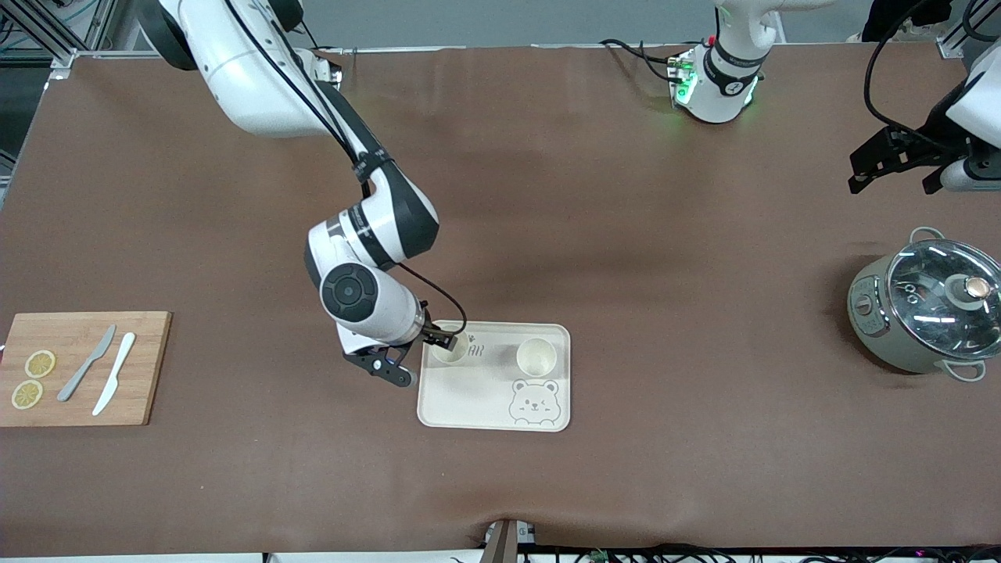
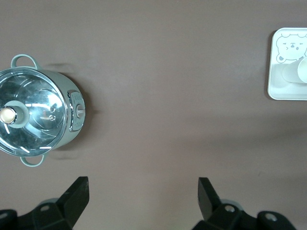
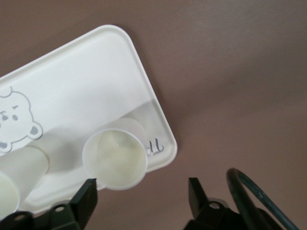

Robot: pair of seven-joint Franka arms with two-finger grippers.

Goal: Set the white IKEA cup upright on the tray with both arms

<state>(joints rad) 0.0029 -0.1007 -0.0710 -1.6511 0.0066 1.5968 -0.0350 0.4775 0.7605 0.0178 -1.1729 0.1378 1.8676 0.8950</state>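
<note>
The right gripper (image 1: 418,356) hangs low over the tray (image 1: 477,403) at the corner toward the right arm's end, jaws spread wide and holding nothing. Its wrist view shows what the front camera half hides: a white cup (image 3: 115,160) standing upright on the tray (image 3: 72,91), mouth open to the lens, with one finger (image 3: 86,199) just beside its rim and the other finger well off past the tray's edge. From the front that same cup (image 1: 450,348) peeks out beside the gripper, next to the grey lettering. A second cup (image 1: 536,356) stands upright on the tray too, toward the left arm's end, just above the bear drawing (image 1: 534,401).

The left gripper (image 1: 899,168) waits up high over the table near the left arm's end, jaws wide and empty. Its wrist view looks straight down on a grey-green pot (image 2: 38,117) with a glass lid, and catches the tray's bear corner at the frame's edge.

The table (image 1: 626,234) wears a brown matte cover. Toward the right arm's end lies a wooden cutting board (image 1: 78,367) with two lemon slices (image 1: 33,379), a grey knife (image 1: 86,363) and a white knife (image 1: 114,373).
</note>
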